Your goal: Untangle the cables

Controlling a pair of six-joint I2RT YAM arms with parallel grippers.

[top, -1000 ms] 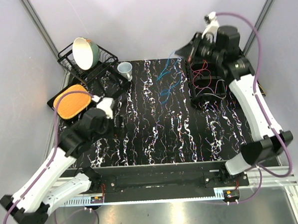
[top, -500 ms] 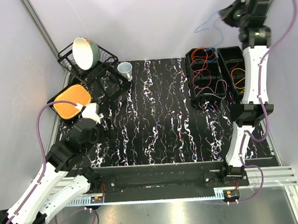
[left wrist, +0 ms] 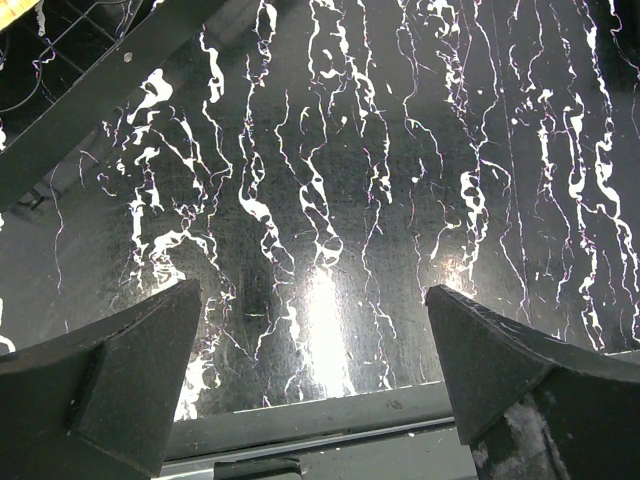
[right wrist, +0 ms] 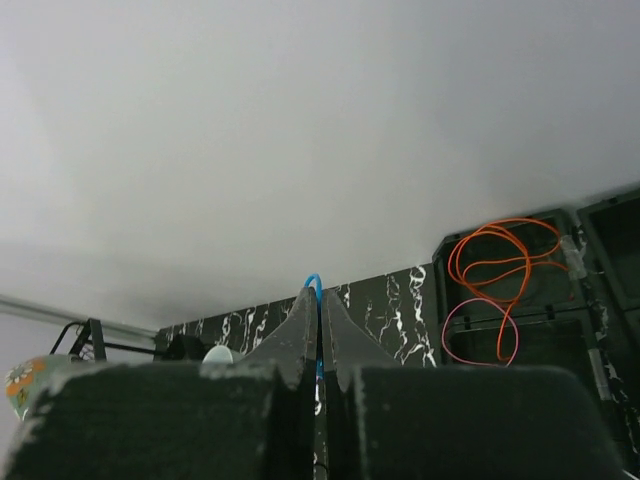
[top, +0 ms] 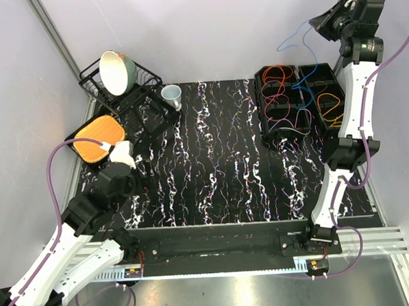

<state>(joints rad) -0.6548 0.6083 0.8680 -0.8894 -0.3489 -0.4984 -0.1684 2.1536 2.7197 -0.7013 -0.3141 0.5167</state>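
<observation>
High at the back right, my right gripper is shut on a blue cable. It hangs in loose bends down into the black bins. In the right wrist view the fingers press together with the blue cable looping out at their tips. An orange cable, a red one and a purplish-white one lie in the left bin. Yellow-orange loops lie in the right bin. My left gripper hovers open over the table's left side, and nothing sits between its jaws.
A black dish rack holding a bowl stands at the back left, with a pale cup beside it. An orange pad lies on a dark tray at the left edge. Grey walls enclose the table.
The right arm swung from left of the bins to high at the back right, carrying the hanging blue cable over them. The left arm shifted slightly toward the near left, then stayed still.
</observation>
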